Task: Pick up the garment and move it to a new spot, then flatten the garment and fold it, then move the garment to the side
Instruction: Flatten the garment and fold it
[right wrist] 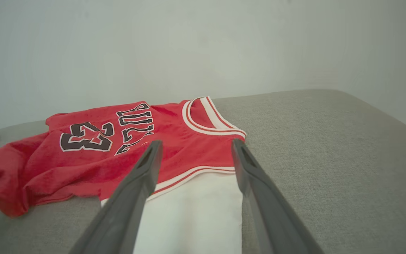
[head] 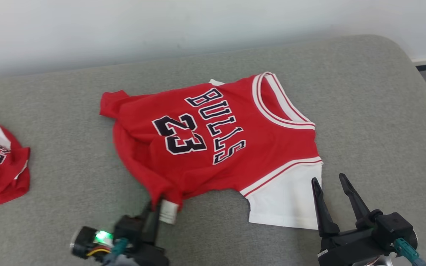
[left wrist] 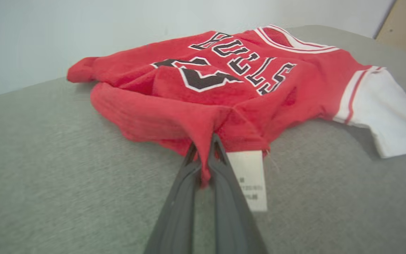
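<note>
— Pinching anything on your left side?
— I am clamping my left gripper (left wrist: 203,151) on the bunched hem of the red garment (head: 213,147), beside its white tag (left wrist: 248,180).
— And your right?
— My right gripper (head: 328,180) is hovering spread wide at the white sleeve (head: 287,199); the garment is lying on the grey table top.

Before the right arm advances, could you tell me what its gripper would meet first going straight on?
Probably the white sleeve of the jersey, which lies between the fingers of the open right gripper and just ahead of them; the red body comes next. The gripper's height above the cloth is unclear, so it might skim over.
</note>
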`<state>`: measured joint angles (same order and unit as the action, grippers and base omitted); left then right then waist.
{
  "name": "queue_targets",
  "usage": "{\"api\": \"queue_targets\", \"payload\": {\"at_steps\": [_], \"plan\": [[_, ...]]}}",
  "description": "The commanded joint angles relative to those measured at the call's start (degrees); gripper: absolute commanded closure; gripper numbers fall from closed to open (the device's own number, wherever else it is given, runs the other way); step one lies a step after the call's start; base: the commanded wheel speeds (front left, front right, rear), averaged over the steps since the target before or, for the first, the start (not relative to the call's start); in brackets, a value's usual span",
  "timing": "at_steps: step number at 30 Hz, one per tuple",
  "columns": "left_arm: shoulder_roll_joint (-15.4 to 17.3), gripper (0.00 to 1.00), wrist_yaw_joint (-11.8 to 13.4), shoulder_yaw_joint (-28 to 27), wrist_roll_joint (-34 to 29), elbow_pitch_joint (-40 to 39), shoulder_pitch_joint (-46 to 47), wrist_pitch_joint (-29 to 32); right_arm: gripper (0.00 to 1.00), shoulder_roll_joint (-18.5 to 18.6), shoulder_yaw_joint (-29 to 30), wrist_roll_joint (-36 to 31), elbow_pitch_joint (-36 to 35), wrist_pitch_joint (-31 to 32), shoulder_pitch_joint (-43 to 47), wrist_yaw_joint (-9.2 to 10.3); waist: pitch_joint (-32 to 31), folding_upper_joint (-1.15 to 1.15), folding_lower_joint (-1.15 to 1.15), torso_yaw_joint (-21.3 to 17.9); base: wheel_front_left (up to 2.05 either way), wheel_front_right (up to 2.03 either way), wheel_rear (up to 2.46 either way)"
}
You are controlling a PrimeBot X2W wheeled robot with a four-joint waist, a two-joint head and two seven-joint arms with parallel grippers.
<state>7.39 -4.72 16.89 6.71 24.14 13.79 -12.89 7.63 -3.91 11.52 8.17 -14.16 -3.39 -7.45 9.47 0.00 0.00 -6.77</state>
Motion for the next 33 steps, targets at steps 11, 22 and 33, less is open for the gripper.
{"api": "queue_targets", "payload": {"at_steps": [11,22,33], "plan": [[-3.2,0.0,-1.4,5.2,1.8,6.7,3.3,-1.8,0.0,0.2,1.9,0.1,0.7,-0.5,1.3,-0.08,0.1,0.0,0.0,-1.7,0.0,0.0,0.0],[1.0,0.0,2.1,-2.3,4.2,-7.3,-1.1,-2.3,0.0,-0.5,1.2,0.0,0.6,-0.6,1.2,-0.08,-0.3,0.0,0.0,1.1,0.0,0.0,0.0],[1.9,0.0,1.2,-3.1,6.2,-1.6,0.7,-1.8,0.0,0.0,1.0,0.5,1.2,-0.6,0.2,-0.08,0.9,0.0,0.0,-2.6,0.0,0.0,0.0]]}}
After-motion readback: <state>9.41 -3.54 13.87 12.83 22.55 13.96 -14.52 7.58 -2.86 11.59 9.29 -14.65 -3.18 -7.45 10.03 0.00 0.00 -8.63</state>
